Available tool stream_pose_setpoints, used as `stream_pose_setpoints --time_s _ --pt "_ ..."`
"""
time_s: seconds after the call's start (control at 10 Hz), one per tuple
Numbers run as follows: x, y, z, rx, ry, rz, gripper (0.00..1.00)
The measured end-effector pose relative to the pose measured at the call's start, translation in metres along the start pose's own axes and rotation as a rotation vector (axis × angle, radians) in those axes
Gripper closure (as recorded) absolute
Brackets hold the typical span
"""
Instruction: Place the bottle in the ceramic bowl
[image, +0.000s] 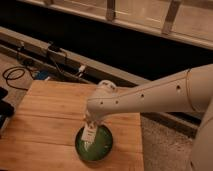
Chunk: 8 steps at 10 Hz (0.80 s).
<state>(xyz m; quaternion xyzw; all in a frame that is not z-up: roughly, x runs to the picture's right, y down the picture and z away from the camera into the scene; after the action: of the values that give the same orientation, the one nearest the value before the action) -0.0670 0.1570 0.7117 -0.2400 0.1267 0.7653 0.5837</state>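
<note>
Over ceramic bowl (95, 145) on wooden table (45, 120): gripper (93, 119) opening on bottle (88, 137), tilted, tip inside rim; release gently, avoid tipping out

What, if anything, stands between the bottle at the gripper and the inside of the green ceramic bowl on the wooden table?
Nothing visible does. The gripper is directly over the ceramic bowl, with the bottle pointing down into it. The bowl's green inside shows nothing else in it.
</note>
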Motion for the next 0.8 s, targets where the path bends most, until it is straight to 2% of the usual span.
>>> stream_pose_setpoints --time_s 0.4,0.5,0.8 --pt "0.0006 0.0003 0.0012 0.0 0.003 -0.001 0.26" --pt "0.0005 0.0004 0.001 0.0 0.002 -0.001 0.21" --pt "0.0005 0.0002 0.001 0.0 0.002 0.0 0.2"
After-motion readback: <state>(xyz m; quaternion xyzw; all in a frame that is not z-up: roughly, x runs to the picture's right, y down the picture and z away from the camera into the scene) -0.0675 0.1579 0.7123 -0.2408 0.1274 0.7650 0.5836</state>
